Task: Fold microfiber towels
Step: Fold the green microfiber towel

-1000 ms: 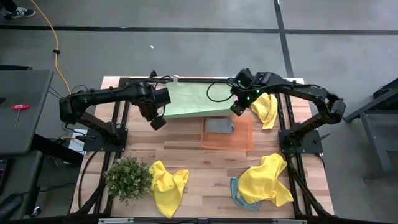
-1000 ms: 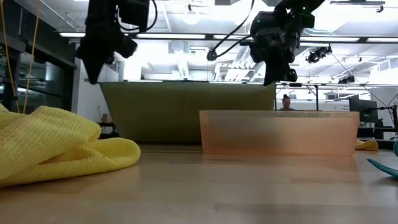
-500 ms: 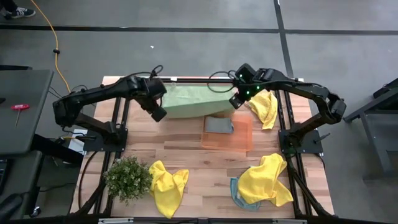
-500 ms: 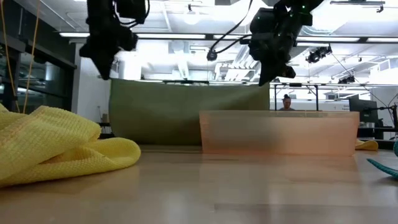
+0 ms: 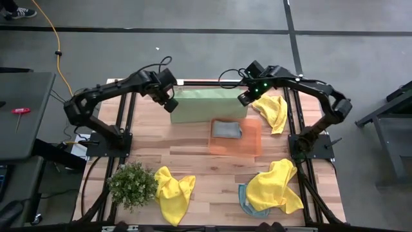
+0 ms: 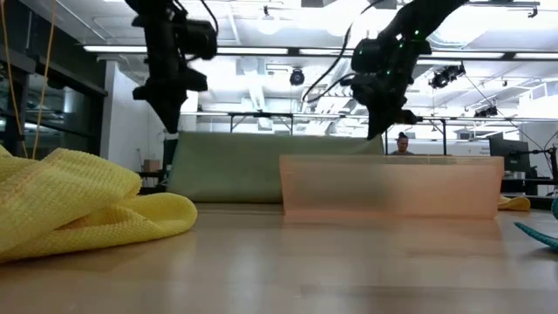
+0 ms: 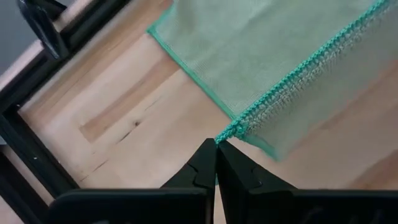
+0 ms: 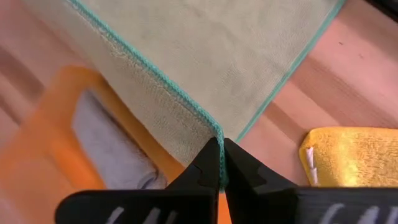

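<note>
Since the earlier frames both arms have carried the pale green towel [image 5: 207, 106] toward the table's far edge, doubling it over. Left gripper [image 5: 172, 104] and right gripper [image 5: 245, 98] are each pinched closed on a corner of the lifted edge. Towel's long axis runs gripper to gripper; the free half lies flat beneath. Wrist views show the teal hem clamped; the low view shows the edge raised off the table [image 6: 261, 262].

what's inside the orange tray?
One folded grey-blue towel lies inside the orange tray. Whether anything lies under that towel cannot be seen; it covers that part of the floor.
</note>
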### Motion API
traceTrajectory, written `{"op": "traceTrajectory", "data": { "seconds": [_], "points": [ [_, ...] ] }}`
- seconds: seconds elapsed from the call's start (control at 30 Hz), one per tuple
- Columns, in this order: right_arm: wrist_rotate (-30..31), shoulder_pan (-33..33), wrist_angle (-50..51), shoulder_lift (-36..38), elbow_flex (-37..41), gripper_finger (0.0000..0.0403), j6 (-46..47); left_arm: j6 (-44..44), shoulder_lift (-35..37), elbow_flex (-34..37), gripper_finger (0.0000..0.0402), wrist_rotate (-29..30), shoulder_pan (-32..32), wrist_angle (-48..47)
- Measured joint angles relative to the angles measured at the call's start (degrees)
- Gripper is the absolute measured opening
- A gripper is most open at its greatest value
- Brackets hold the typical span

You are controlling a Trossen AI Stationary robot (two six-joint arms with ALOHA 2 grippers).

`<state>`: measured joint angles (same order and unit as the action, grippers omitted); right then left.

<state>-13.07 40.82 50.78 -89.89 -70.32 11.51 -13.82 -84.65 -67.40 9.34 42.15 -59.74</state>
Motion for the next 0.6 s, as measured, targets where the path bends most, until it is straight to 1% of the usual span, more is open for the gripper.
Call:
{"op": "traceTrajectory", "data": {
  "seconds": [0.07,0.27,0.47,0.6],
  "points": [
    [1.37,-0.27,-1.03,-1.24,0.00,0.0000,0.02,0.11,-1.96,0.07,0.0000,0.79,-0.03,-0.01],
    [7.13,-0.39,-5.39,-4.04,0.00,0.0000,1.50,0.01,-7.56,0.07,0.0000,8.40,-0.31,3.98],
    [11.75,-0.33,-6.82,-6.44,0.00,0.0000,1.20,-0.96,-10.89,0.07,0.0000,10.00,-0.15,8.68],
    [12.12,-0.33,-8.70,-8.99,0.00,0.0000,1.10,-1.07,-12.35,0.07,0.0000,13.19,-0.20,8.89]
  ]
}}
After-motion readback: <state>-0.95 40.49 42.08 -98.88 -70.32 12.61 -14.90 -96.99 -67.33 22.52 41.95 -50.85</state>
